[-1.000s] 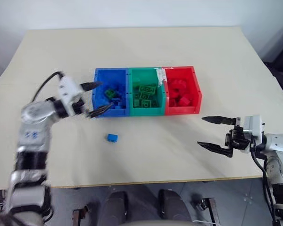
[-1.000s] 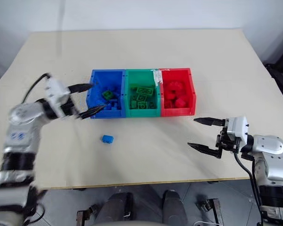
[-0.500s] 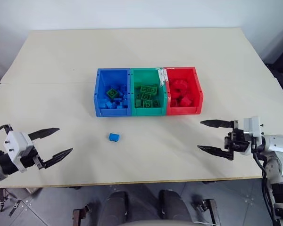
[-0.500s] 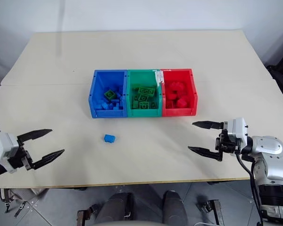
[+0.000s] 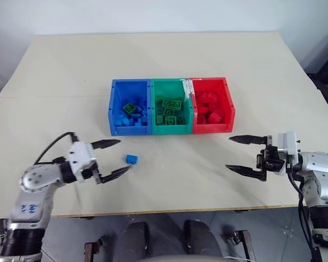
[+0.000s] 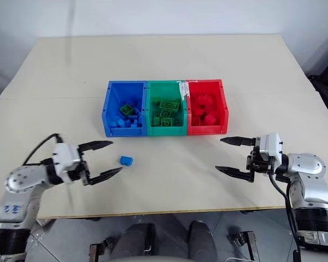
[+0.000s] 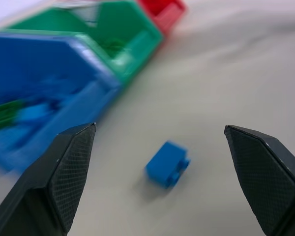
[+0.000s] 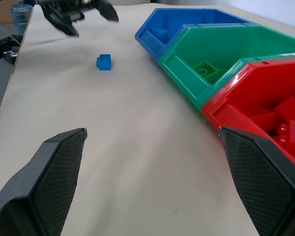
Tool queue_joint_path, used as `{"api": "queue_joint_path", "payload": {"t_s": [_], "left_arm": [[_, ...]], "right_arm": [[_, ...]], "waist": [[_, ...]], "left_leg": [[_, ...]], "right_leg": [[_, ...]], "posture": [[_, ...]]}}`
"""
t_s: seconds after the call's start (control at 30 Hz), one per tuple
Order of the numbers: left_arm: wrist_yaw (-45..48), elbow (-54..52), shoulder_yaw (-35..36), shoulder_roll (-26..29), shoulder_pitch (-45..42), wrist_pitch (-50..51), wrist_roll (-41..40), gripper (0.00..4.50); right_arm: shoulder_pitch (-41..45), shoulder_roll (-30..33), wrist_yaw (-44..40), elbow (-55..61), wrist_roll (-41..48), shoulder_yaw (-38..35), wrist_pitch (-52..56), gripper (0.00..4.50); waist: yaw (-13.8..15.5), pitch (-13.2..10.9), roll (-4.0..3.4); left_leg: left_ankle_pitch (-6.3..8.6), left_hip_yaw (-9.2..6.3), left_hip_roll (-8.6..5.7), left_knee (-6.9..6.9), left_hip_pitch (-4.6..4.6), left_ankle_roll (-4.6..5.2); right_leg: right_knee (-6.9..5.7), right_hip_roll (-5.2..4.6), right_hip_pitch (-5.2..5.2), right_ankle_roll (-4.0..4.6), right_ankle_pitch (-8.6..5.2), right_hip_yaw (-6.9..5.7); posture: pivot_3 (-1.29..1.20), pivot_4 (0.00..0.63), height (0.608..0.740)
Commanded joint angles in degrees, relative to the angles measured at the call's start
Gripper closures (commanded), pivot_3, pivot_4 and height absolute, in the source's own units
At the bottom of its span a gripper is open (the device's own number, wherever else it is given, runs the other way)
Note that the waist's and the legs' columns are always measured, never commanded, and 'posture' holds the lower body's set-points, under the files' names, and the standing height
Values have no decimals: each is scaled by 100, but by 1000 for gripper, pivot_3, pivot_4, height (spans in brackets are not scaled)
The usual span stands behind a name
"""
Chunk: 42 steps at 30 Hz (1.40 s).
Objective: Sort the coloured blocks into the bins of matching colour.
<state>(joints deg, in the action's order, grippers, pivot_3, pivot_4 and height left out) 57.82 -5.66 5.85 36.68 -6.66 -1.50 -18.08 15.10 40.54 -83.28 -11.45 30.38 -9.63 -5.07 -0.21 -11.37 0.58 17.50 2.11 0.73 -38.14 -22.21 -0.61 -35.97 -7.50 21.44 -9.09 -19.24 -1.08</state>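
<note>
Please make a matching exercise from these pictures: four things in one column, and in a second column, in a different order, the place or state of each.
Things:
1. loose blue block
2. green bin
3. stray green block
4. left end effector

Places or states:
A. inside the blue bin
B. middle of the row of bins
C. open, beside the loose blue block
D. on the table, in front of the blue bin

Pairs: 1-D, 2-B, 3-A, 4-C
</note>
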Motion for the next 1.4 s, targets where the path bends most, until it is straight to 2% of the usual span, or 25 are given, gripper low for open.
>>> {"api": "queue_joint_path", "payload": {"t_s": [0.03,0.13,0.37,0.47,0.77,0.8,0.9,1.07,1.23,1.4], "left_arm": [[228,520,-408,-44,-348,-345,294,63],[475,1000,-725,-24,-656,-480,461,63],[751,1860,-931,-99,-1083,-904,544,63],[948,2112,-998,-87,-1220,-997,537,634],[1297,2270,-970,-156,-1355,-1026,341,3455],[1317,2241,-939,-165,-1350,-1015,298,3554],[1392,1910,-736,-197,-1320,-754,-106,3553],[583,1219,-90,-342,-1788,347,-909,3553],[-388,1464,-96,-446,-2581,873,-433,3553],[-844,2308,-318,-663,-3305,776,110,3553]], "right_arm": [[29,10,-5,80,31,-86,-85,0],[-2,28,18,129,33,-98,-71,0],[-151,87,79,254,41,-183,-68,0],[-218,97,143,310,43,-230,-70,0],[-289,47,257,356,23,-212,-113,0],[-283,43,262,350,21,-203,-118,0],[-249,42,253,304,13,-182,-140,0],[-141,29,227,182,-23,-132,-179,0],[-54,-3,212,103,-45,-73,-211,0],[21,-68,233,63,-64,-51,-259,0]], "waist": [[0,0,0],[5,0,0],[7,0,0],[8,0,0],[14,0,0],[14,0,0],[11,0,0],[24,-1,1],[20,-1,2],[19,-1,2]], "left_leg": [[0,0,0,-1,0,0],[0,0,-1,-3,-1,0],[0,0,0,-3,-3,0],[0,0,-1,-8,-2,0],[0,-1,-1,-13,-2,0],[0,0,-1,-14,-2,0],[0,-1,-1,-13,-3,0],[0,-7,2,-17,-9,0],[0,-10,-3,-27,-11,0],[0,-7,-3,-26,-12,0]], "right_leg": [[0,0,0,0,0,0],[0,0,1,0,0,0],[-1,0,1,0,0,-2],[-1,-1,0,0,0,-2],[-2,0,0,0,0,-3],[-1,-1,0,0,0,-3],[-2,0,0,0,0,-3],[-6,-2,1,-1,1,-6],[-6,-2,-3,-4,2,-10],[-6,2,-2,-7,3,-11]], "posture": [[0,150,740],[0,150,740],[0,150,740],[0,150,740],[0,150,740],[0,150,740],[0,150,740],[0,150,740],[0,150,740],[0,150,740]]}}
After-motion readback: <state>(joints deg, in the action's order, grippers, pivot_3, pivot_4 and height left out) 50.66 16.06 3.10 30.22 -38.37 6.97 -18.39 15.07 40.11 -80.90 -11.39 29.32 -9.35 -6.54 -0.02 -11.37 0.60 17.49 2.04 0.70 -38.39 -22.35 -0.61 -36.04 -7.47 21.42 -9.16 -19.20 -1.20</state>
